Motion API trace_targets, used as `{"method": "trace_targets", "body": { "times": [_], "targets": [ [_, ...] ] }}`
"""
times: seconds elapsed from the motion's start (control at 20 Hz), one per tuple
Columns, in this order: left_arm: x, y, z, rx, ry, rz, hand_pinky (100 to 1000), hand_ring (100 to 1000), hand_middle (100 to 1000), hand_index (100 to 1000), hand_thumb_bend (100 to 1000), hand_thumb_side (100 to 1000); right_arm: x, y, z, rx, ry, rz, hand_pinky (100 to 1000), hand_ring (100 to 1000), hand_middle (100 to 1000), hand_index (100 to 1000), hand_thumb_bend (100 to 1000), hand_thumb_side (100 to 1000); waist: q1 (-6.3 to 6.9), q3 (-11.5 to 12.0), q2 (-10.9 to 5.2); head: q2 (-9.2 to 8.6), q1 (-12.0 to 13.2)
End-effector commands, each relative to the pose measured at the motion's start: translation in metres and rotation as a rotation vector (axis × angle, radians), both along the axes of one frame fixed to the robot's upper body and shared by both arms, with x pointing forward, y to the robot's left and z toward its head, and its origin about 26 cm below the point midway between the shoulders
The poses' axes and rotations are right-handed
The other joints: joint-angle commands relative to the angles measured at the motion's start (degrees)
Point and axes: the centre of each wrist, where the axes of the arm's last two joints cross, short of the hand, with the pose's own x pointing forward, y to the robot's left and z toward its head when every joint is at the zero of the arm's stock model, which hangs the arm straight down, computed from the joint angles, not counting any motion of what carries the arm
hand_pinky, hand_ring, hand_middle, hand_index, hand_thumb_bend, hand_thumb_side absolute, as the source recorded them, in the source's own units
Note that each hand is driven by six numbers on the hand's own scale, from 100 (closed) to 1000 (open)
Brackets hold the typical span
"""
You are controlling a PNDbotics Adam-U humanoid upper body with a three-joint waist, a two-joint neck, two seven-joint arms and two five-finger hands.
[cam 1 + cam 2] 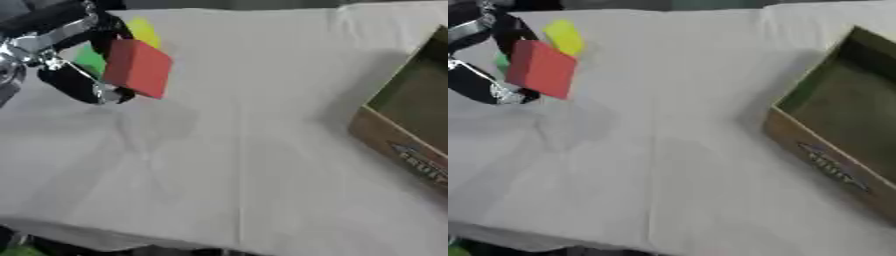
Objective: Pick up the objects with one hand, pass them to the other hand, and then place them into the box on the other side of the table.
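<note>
Nearest of all, at the bottom edge, runs the near rim of the cloth-covered table (262,200), pale, creased, with one long fold down its middle; beyond it, upper left, hangs the left hand (83,75), black fingers with silver links curled round a red block (137,68), lifted clear of the cloth and casting a soft shadow beneath; shows no right hand in either view.

Could slip from here, judging by the hold: seems pinched only along the block's left edge, most of its body jutting free to the right, so a tilt of the wrist or a jolt on the way to the handover might twist it out; would then drop onto the cloth, well short of the box (833,130); might also knock the yellow piece (564,36) and green piece (90,59) lying just behind.

Sits at the right, that cardboard box, open-topped, dark inside, well apart from the hand; shows little of the room, only dark strips past the far edge and at the near left corner.
</note>
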Motion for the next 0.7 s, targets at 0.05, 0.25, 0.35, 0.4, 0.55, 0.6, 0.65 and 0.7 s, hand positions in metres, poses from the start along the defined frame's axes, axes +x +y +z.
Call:
{"method": "trace_targets", "body": {
  "times": [0.05, 0.25, 0.35, 0.4, 0.55, 0.6, 0.65, 0.7],
  "targets": [
    [0.001, -0.008, 0.003, -0.047, -0.035, -0.008, 566, 496, 326, 441, 157, 100, -0.003, 0.001, 0.015, -0.023, -0.037, 0.01, 1000, 845, 1000, 964, 100, 774, -0.47, -0.03, -0.09, -1.0, -1.0],
    [0.007, -0.02, -0.008, -0.135, -0.05, -0.006, 560, 488, 313, 436, 103, 100, -0.002, 0.002, 0.015, -0.018, -0.04, 0.014, 1000, 845, 1000, 964, 100, 773, -0.64, -0.04, -0.09, -1.53, -1.94],
    [0.009, -0.026, -0.014, -0.173, -0.05, -0.009, 557, 483, 306, 434, 100, 100, -0.002, 0.002, 0.015, -0.016, -0.041, 0.015, 1000, 844, 1000, 964, 100, 772, -0.74, -0.01, -0.09, -1.79, -2.31],
    [0.011, -0.029, -0.016, -0.193, -0.051, -0.011, 556, 482, 304, 433, 100, 100, -0.002, 0.002, 0.015, -0.015, -0.041, 0.015, 1000, 844, 1000, 964, 100, 772, -0.79, 0.02, -0.09, -1.96, -2.49],
    [0.014, -0.036, -0.021, -0.241, -0.062, -0.011, 553, 478, 298, 430, 100, 100, -0.002, 0.002, 0.015, -0.014, -0.042, 0.016, 1000, 844, 1000, 964, 100, 772, -0.92, 0.1, -0.09, -2.55, -2.93],
    [0.015, -0.038, -0.023, -0.253, -0.064, -0.011, 552, 476, 296, 429, 100, 100, -0.002, 0.002, 0.015, -0.014, -0.042, 0.016, 1000, 844, 1000, 964, 100, 771, -0.95, 0.11, -0.09, -2.71, -3.11],
    [0.016, -0.04, -0.025, -0.263, -0.066, -0.012, 552, 476, 295, 429, 100, 100, -0.002, 0.002, 0.015, -0.014, -0.042, 0.016, 1000, 844, 1000, 964, 100, 771, -0.97, 0.12, -0.09, -2.85, -3.3],
    [0.017, -0.042, -0.026, -0.273, -0.067, -0.014, 551, 475, 294, 428, 100, 100, -0.002, 0.002, 0.015, -0.014, -0.042, 0.016, 1000, 844, 1000, 964, 100, 771, -0.99, 0.13, -0.09, -2.99, -3.54]
  ]
}}
